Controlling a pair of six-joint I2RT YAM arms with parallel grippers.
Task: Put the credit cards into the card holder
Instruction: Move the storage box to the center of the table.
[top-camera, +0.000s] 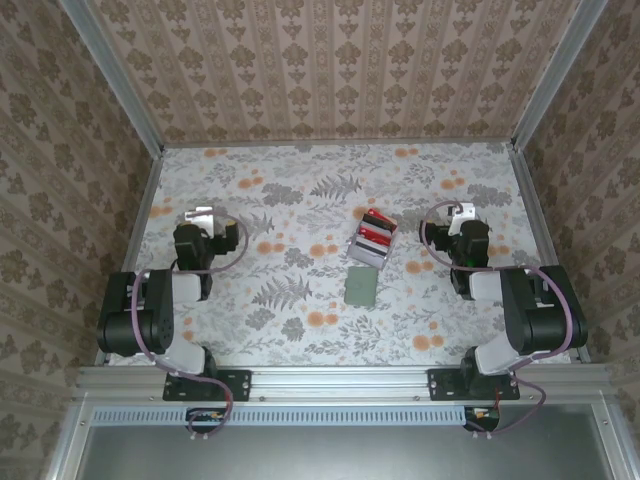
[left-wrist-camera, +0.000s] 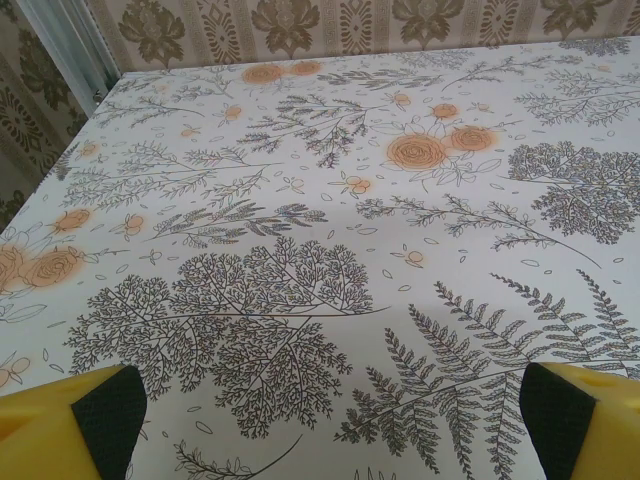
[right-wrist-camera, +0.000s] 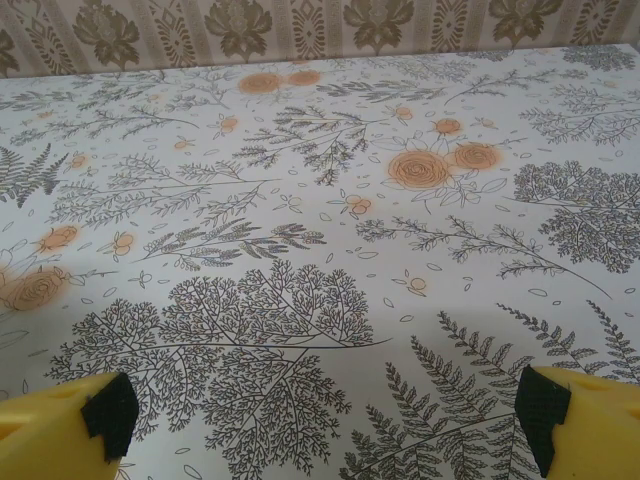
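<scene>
Tabletop (top-camera: 300, 330) printed with grey ferns and orange roses spans the scene, walled on three sides by patterned wallpaper (top-camera: 330, 70). Left arm (top-camera: 140, 315) sits folded at the near left and right arm (top-camera: 530, 310) at the near right, both above the printed cloth. Left gripper (top-camera: 203, 214) points toward the far wall with its jaws spread wide; its yellow, black-padded fingers (left-wrist-camera: 70, 430) stand far apart with printed cloth showing between them. Right gripper (top-camera: 461, 213) is spread just as wide, its fingers (right-wrist-camera: 580, 420) likewise apart over cloth. Card holder (top-camera: 361, 288), grey-green, lies flat near the table's middle, between the two arms and apart from both. Credit cards (top-camera: 375, 238), red and pale, lie bunched just beyond its far side, slightly to the right.
</scene>
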